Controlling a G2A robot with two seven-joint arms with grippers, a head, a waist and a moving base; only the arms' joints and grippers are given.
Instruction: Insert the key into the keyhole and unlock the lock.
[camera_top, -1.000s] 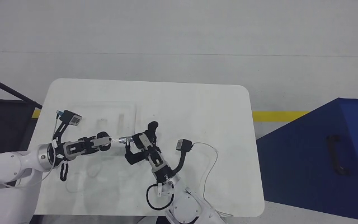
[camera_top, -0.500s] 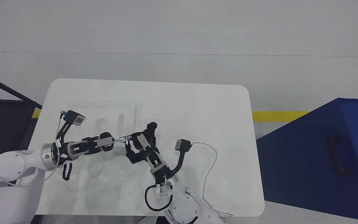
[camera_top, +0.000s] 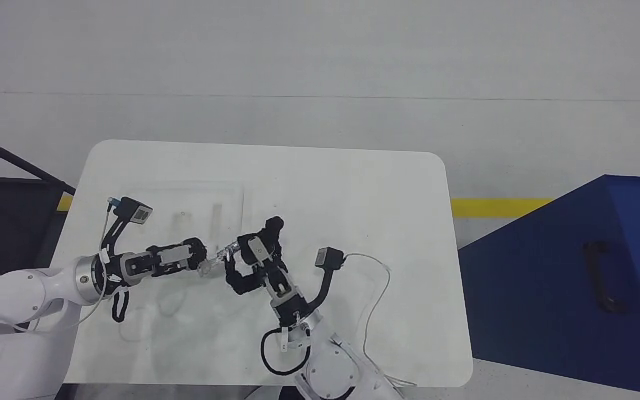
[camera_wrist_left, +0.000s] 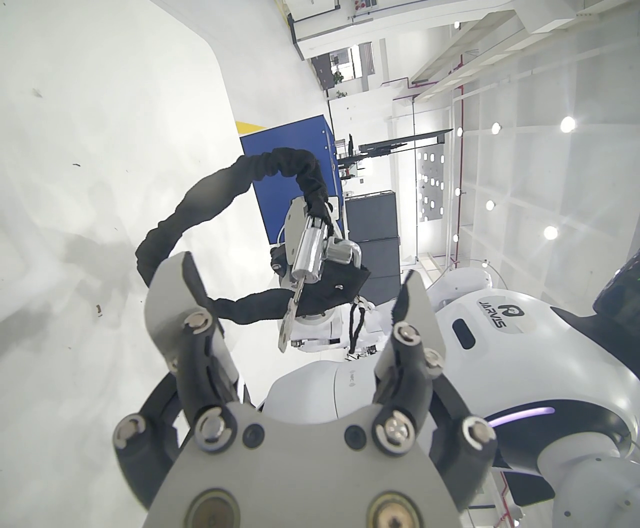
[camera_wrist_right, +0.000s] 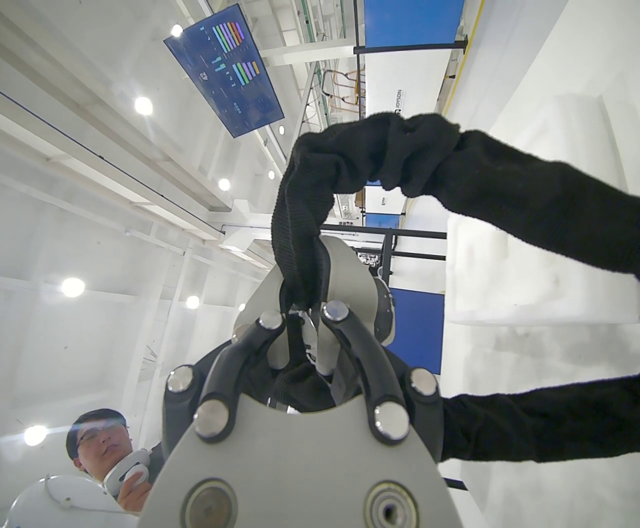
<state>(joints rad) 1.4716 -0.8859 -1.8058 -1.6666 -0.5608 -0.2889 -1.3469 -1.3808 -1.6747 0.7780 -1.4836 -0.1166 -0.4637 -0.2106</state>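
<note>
- Left end effector (camera_wrist_left: 300, 275) is released, its fingers spread on either side of the key (camera_wrist_left: 288, 322).
- The key is in the cable lock (camera_wrist_left: 306, 245) keyhole.
- Right end effector (camera_wrist_right: 312, 280) is clenched on the cable lock, above the counter (camera_top: 350, 190).

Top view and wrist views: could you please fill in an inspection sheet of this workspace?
Surface: white table, faintly marked.
Job's things: lock with black sleeved loop; key in its keyhole.
Clutter: few dark specks.
Grippers: left gripper jaws open, empty; right gripper shut on the lock.
Cables: white cable trails over the table.
Surroundings: blue cabinet, yellow floor line.
</note>
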